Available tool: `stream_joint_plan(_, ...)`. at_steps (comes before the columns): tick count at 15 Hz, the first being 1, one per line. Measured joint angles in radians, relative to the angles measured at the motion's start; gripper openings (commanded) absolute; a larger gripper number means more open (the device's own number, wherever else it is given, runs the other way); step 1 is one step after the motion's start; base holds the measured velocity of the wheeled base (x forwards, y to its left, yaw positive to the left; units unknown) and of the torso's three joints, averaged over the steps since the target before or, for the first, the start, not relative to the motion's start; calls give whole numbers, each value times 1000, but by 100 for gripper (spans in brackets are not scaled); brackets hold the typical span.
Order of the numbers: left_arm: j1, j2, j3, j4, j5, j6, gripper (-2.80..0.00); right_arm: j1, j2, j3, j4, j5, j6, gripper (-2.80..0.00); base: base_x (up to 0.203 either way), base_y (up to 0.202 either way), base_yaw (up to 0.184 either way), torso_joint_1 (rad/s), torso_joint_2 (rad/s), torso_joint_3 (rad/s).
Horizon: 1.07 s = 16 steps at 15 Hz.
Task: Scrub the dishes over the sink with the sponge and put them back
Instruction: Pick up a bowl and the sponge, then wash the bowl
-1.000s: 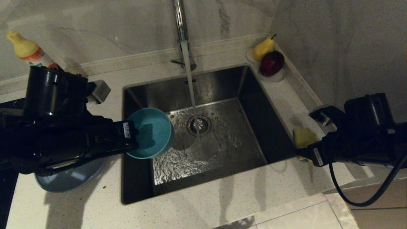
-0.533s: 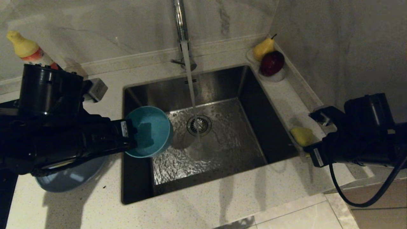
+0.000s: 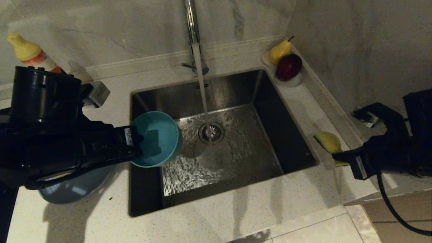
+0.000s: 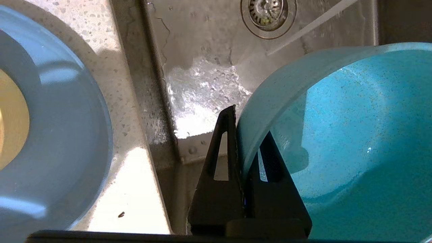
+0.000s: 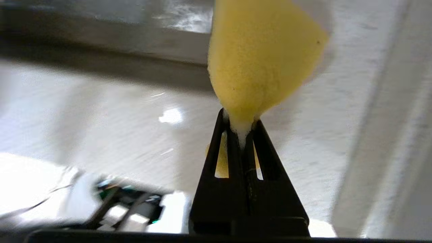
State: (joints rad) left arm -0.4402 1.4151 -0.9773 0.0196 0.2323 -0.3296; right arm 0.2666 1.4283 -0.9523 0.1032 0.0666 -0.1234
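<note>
Now I had both hands loaded at the large square stainless-steel sink (image 3: 270, 111).

My left gripper (image 4: 248, 125) pinched the rim of the small round teal bowl (image 3: 157, 139), tilted over the basin's left edge beside the running tap stream (image 3: 202, 91). My right gripper (image 5: 241, 126) squeezed the soft yellow sponge (image 3: 329, 142), its corner crushed thin, above the counter right of the sink.

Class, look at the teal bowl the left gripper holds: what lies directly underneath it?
Beneath the teal bowl, pinched at its rim by the left gripper, lie the sink's left edge and wet floor. The bowl covers the patch of basin directly below it.
</note>
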Motion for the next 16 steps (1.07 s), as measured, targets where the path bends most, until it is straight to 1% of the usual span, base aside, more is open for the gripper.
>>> stream_joint_plan(2,0,0,0,0,0,3,-280,-14,-45,-13,63,107,0,-280,0,0,0,0,0,0)
stream_joint_plan(3,0,5,-4,0,1,4,-280,-18,-62,-27,96,146,4,-280,0,0,0,0,0,0)
stream_joint_plan(5,-1,34,-12,-5,3,5,-280,-19,-84,-74,173,207,21,-280,0,0,0,0,0,0)
stream_joint_plan(7,-1,87,-32,-35,5,4,-280,-14,-91,-137,258,261,62,-280,0,0,0,0,0,0)
stream_joint_plan(9,-2,158,-66,-115,7,1,-280,13,-85,-220,333,326,144,-280,0,0,0,0,0,0)
stream_joint_plan(10,-5,189,-87,-153,7,1,-280,36,-79,-249,356,351,197,-280,0,0,0,0,0,0)
stream_joint_plan(12,-16,240,-123,-169,6,1,-280,74,-68,-282,369,387,297,-280,0,0,0,0,0,0)
stream_joint_plan(13,-24,258,-135,-172,5,3,-280,85,-64,-290,370,408,334,-280,0,0,0,0,0,0)
stream_joint_plan(15,-39,288,-161,-174,5,4,-280,95,-58,-298,371,440,366,-280,0,0,0,0,0,0)
stream_joint_plan(16,-51,300,-175,-174,6,5,-280,105,-56,-299,371,442,373,-280,0,0,0,0,0,0)
